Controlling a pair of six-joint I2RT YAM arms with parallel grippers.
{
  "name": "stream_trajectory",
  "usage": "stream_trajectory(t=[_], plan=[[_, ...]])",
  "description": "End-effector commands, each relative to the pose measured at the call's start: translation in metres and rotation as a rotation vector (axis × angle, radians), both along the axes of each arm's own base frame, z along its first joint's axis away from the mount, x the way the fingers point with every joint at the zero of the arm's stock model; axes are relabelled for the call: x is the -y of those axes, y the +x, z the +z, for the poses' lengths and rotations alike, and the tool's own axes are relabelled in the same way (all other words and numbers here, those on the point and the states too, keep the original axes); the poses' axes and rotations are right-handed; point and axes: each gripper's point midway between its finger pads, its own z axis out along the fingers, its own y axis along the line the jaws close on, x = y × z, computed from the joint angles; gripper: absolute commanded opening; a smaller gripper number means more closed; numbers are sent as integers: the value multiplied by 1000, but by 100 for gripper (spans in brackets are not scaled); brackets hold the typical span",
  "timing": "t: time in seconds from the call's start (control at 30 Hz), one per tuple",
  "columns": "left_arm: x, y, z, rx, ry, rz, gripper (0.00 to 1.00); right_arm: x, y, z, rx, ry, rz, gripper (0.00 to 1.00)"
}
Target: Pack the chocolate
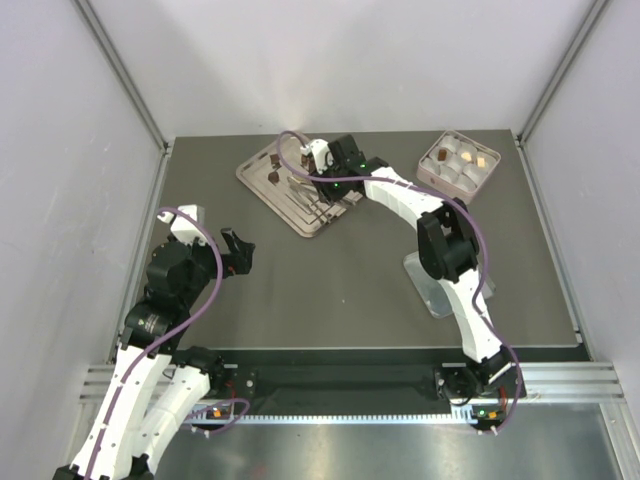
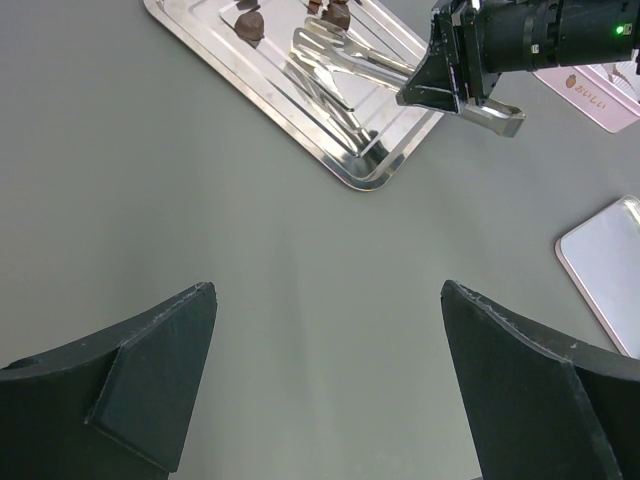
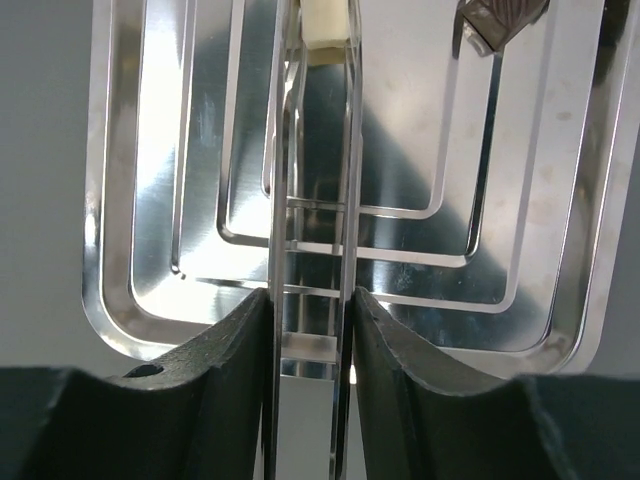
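- Grey table [image 1: 350,300] fills the scene, with two white and black arms bolted at its near edge
- Left arm is folded back on the left side; the left gripper [image 1: 236,250] hangs over bare table with its jaws wide apart and nothing between them
- Right arm reaches far forward over the silver tray [image 1: 255,178] at the back middle of the table
- Pink box [image 1: 489,172] of white round cups sits at the back right, well apart from the tray; a few cups seem to hold small pieces, too small to tell clearly
- Right gripper [image 3: 310,295] has its jaws clamped on the two arms of metal tongs [image 3: 349,150], low over the tray
- Cream chocolate piece [image 3: 325,22] sits between the tong tips
- Dark chocolate piece [image 3: 500,12] lies on the tray just beside it, to the right
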Motion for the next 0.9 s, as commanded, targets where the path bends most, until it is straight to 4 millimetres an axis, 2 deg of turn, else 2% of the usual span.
stream_trajectory(t=[0.0,0.07,0.1,0.13,0.17,0.23,0.3,0.33,0.4,0.57,0.6,0.67,0.7,0.77,0.8,0.87], plan=[[2,4,17,67,-17,-5,99,-8,3,54,80,73,17,36],[1,4,16,63,-15,-2,99,-5,-2,61,79,80,13,34],[1,5,16,63,-15,-1,99,-3,-4,74,95,94,10,32],[1,5,16,63,-14,1,99,-2,-8,74,84,95,6,30],[1,5,16,62,-15,1,99,0,-12,89,100,113,5,28],[0,4,16,63,-15,4,99,3,-19,91,84,122,-7,26],[-1,4,16,62,-13,7,99,7,-24,105,92,136,-21,26],[-1,5,16,62,-14,9,99,11,-28,102,80,130,-33,26],[-1,5,16,62,-14,9,99,20,-30,115,97,135,-73,25],[0,4,17,64,-16,1,99,49,-34,119,65,135,-189,27],[0,4,17,64,-16,1,99,66,-28,123,65,134,-237,27],[1,4,16,63,-16,-2,99,83,-24,123,32,158,-311,27],[1,4,17,64,-17,-2,99,104,-15,129,27,180,-361,27],[1,4,17,66,-16,-4,99,128,-9,127,3,200,-434,27],[1,4,17,66,-16,-4,99,150,-1,131,8,210,-485,27],[1,4,16,64,-16,-5,99,174,6,133,11,220,-545,27]])
